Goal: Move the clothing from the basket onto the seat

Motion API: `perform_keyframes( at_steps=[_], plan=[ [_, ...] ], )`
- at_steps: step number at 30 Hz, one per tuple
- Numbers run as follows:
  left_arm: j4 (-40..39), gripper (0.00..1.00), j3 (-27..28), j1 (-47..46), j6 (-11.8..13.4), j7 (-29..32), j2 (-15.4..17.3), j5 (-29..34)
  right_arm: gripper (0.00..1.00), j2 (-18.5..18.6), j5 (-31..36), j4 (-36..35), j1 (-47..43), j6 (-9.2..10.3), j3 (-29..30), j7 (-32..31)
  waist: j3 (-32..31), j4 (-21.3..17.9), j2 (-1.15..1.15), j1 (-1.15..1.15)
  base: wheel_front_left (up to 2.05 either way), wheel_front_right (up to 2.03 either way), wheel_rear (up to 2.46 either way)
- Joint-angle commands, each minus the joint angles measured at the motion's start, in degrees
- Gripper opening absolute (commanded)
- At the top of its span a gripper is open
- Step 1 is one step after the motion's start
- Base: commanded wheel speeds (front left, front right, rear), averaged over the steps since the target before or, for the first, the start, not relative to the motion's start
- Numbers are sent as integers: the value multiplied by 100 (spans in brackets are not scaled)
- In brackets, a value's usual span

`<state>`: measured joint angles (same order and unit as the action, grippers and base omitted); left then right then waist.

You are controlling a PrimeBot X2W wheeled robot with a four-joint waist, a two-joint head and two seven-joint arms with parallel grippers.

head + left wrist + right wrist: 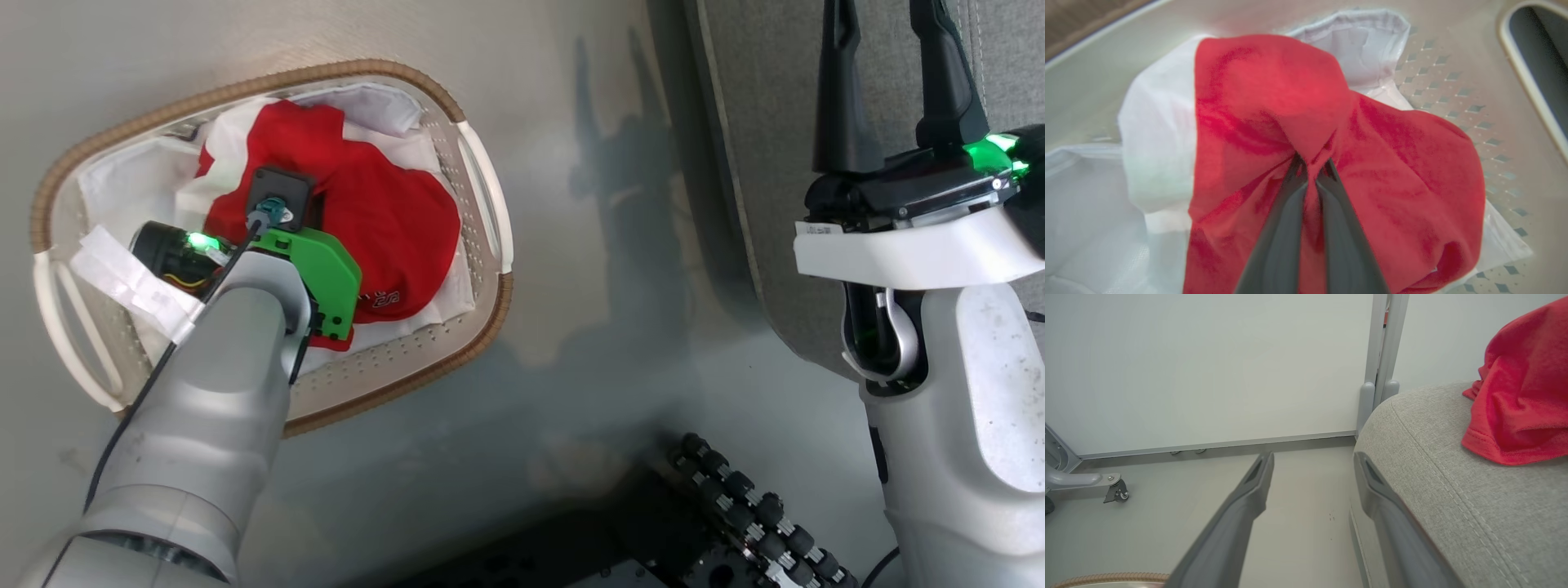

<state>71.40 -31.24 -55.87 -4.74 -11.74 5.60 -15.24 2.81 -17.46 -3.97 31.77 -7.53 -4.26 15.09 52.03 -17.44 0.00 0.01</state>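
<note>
We have our left gripper (1312, 171) down inside the basket (486, 327). Its two dark fingers are drawn narrow, pinching a fold of the red garment (1274, 90) between their tips. That garment lies bunched on the white liner (384, 106), towards the basket's middle, with a small printed mark (388, 300) showing near its lower edge (in the head view our own wrist covers the pinch itself). The basket stands on the pale floor (571, 98), near the grey seat (1453, 490) but apart from it.

Our right gripper (1314, 457) hangs by the seat's rounded corner with its fingers spread wide and nothing between them. One finger runs close along the cushion's side, and we cannot tell whether it touches. A second red garment (1523, 396) already lies on top of the seat, heaped at the edge of the right wrist view. Beyond stand a pale wall (1208, 367) and a wheeled grey foot (1106, 486).
</note>
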Motion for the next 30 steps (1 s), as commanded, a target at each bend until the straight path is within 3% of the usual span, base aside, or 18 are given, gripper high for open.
perform_keyframes(
  at_steps=[1,10,18,30],
  plan=[
    [-27,0,-12,105,-47,-73,-68,-78,100,16,72,60,-114,8,27,11,-298,206,0,-1,0,0,0],
    [-554,0,-339,625,-250,-317,-244,-189,100,18,426,617,-503,8,160,11,-1394,684,0,-1,0,0,0],
    [-1859,0,-1004,1026,-281,-352,-269,-666,100,20,766,1039,-1018,8,284,11,-2518,1073,0,-1,0,0,0],
    [-3431,0,-2071,673,-279,-22,417,-1661,100,19,1101,1604,-1860,8,308,11,-4257,1353,0,-1,0,0,0]
  ],
)
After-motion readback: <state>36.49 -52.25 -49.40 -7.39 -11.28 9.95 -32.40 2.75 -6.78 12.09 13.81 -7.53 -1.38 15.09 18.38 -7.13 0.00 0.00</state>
